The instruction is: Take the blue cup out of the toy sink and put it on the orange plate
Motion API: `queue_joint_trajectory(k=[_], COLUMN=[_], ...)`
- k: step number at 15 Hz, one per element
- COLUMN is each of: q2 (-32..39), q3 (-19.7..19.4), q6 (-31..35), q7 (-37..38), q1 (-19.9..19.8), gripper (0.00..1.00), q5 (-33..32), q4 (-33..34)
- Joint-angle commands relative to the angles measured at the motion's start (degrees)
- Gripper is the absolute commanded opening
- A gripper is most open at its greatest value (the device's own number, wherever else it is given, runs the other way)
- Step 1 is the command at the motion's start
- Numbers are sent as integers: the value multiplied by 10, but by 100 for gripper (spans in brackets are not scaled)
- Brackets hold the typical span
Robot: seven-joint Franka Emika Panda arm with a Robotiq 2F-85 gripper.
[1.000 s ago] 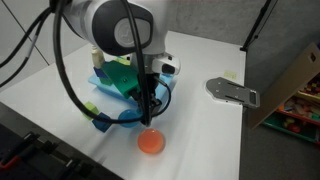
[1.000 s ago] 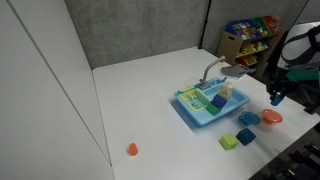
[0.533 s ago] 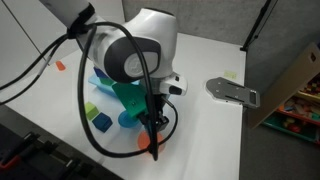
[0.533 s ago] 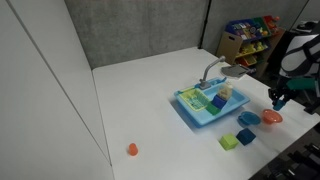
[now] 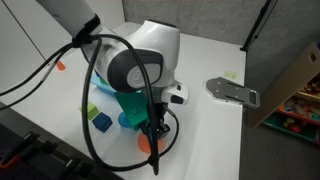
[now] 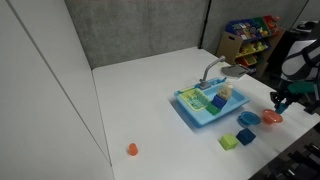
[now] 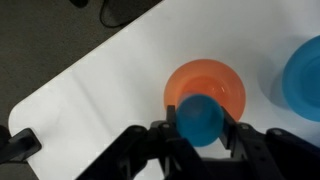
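In the wrist view my gripper (image 7: 200, 128) is shut on the blue cup (image 7: 198, 118) and holds it just above the orange plate (image 7: 205, 82), which lies on the white table. In an exterior view the gripper (image 5: 154, 138) hangs over the plate (image 5: 143, 146), which is mostly hidden by the arm. In an exterior view the gripper (image 6: 277, 99) is above the orange plate (image 6: 272, 118), well to the side of the light blue toy sink (image 6: 206, 104) with its grey faucet.
A round blue dish (image 7: 305, 70) lies beside the plate, also seen in an exterior view (image 6: 249, 119). A blue cube (image 6: 245, 136) and a green block (image 6: 229, 142) lie in front of the sink. An orange cup (image 6: 132, 149) stands far off. A grey object (image 5: 232, 91) lies near the table edge.
The arm has lowered the blue cup over the orange plate.
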Motion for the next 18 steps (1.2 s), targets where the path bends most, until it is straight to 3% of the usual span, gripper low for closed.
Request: queue_joint_trajectory(k=[1, 18], q2=[5, 29], q3=[4, 27], q6=[9, 47], q7=[-15, -48], q1=[-11, -24], gripper=[17, 17], q5=[9, 39], q4=[-2, -3])
